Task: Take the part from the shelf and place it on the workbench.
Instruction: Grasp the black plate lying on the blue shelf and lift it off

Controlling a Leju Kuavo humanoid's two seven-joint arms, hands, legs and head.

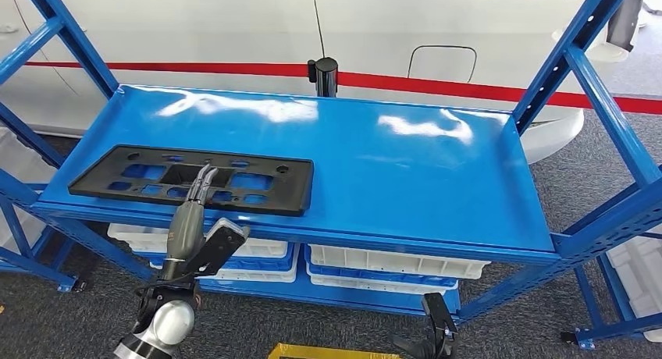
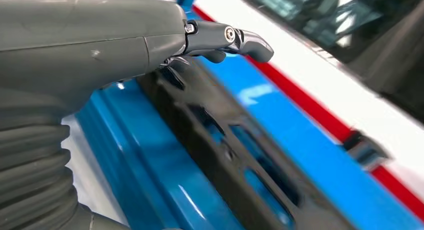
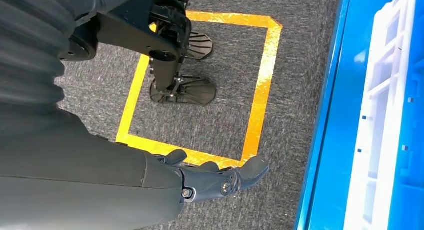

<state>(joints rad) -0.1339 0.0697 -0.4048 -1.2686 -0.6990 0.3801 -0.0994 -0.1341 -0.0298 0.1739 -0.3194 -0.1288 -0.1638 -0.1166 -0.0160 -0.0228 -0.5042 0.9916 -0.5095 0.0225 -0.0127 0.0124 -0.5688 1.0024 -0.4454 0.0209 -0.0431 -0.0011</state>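
Black plastic part (image 1: 191,179), one, on blue shelf (image 1: 390,164), left hand (image 1: 199,189) fingers over it, grip unclear, right hand (image 3: 220,177) empty, fingers loosely apart.

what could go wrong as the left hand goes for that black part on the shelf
The left hand reaches over the near edge of the black part, which lies flat on the glossy blue shelf; a one-handed lift of so wide a plate may tilt or slip. The part's near edge sits close to the shelf lip, so a nudge might slide it off.

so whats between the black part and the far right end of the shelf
Nothing: in the head view the blue shelf is bare from the black part to its right end. The left hand reaches over the part.
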